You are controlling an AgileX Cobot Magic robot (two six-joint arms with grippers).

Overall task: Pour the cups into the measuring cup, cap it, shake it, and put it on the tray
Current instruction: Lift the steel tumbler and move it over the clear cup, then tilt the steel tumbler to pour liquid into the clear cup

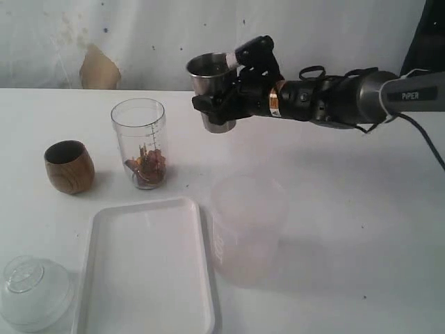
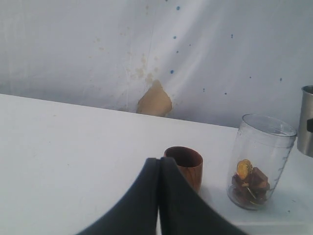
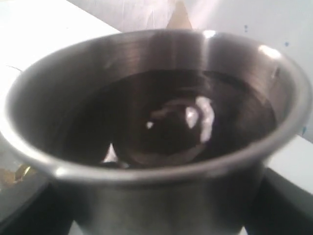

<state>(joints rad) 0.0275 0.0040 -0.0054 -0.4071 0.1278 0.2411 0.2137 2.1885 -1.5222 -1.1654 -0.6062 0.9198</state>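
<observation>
The right gripper (image 1: 226, 96) stands wide, clamped round the steel tumbler (image 1: 211, 69), which it holds upright off the table. Its arm reads "PIPER" (image 1: 411, 95). Below and beyond its tip stands the measuring cup (image 1: 139, 136), brown bits and a gold piece at the bottom, its printed scale too small to read. Past that is the wooden cup (image 1: 69, 167). The tray (image 1: 146, 271) lies lower, near the camera. The left gripper (image 2: 158, 164) is pressed together on nothing, with the wooden cup just ahead.
</observation>
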